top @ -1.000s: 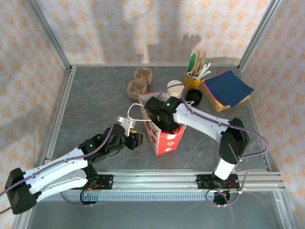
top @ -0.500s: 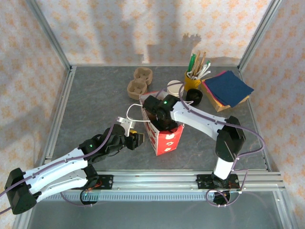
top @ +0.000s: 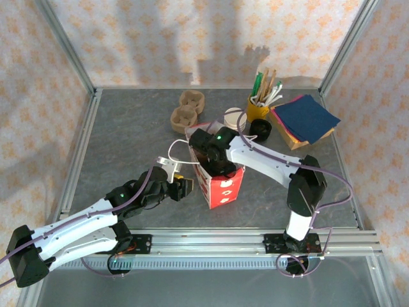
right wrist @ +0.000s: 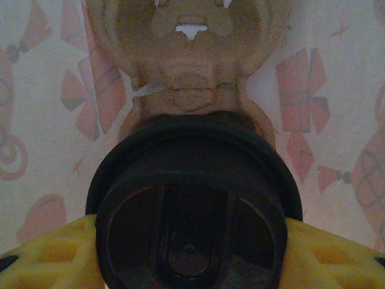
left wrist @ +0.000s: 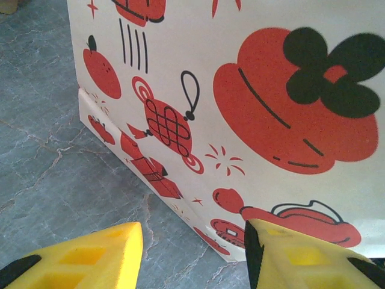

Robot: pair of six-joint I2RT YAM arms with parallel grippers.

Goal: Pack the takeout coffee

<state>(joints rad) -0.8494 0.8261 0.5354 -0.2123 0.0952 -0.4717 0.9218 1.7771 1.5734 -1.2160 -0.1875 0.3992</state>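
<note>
1. The right gripper point(right wrist: 189, 256) reaches down through the open mouth of the red-and-white paper bag point(top: 223, 188) at the middle of the table point(top: 128, 141), its yellow fingers point(right wrist: 48, 259) pressed against either side of the takeout coffee point(right wrist: 192, 198), seen from above as a black lid.
2. The coffee is inside the bag, directly above a brown moulded carrier point(right wrist: 189, 90) that lies at the bottom. Whether the cup's base has reached a carrier well cannot be told from here.
3. The left gripper point(left wrist: 192, 259) is held above the table just beside the bag's near-left wall, jaws apart with nothing between them. It looks placed to steady the bag, though contact with the paper is not clear.
4. Progress, judged from this: the carrier and the coffee are both within the bag, so the main move appears nearly done.
5. Left to do, by the look of it: seat the cup upright in the carrier, release it, and draw the right arm out without tipping the bag.
6. A second carrier point(top: 187, 109), a yellow cup of stirrers point(top: 257, 109) and a stack of napkins point(top: 305, 118) stand at the back of the table, outside the bag.
</note>
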